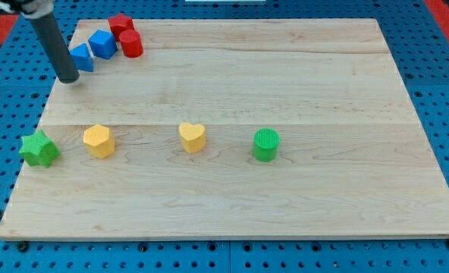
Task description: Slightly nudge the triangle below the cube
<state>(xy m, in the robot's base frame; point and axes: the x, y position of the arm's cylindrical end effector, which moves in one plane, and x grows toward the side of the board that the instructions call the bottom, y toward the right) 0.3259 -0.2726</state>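
Observation:
A blue triangle [83, 58] lies near the board's top left corner, just left of and below a blue cube [103, 43]. My tip [69, 78] stands on the board just below and left of the blue triangle, close to it or touching it. The dark rod rises from the tip to the view's top left and hides a little of the triangle's left side.
A red star-like block [120, 24] and a red cylinder [131, 44] sit right of the blue cube. A green star [39, 149], a yellow hexagon [98, 141], a yellow heart [193, 137] and a green cylinder [265, 144] stand in a row lower down. The wooden board [285, 83] lies on a blue pegboard.

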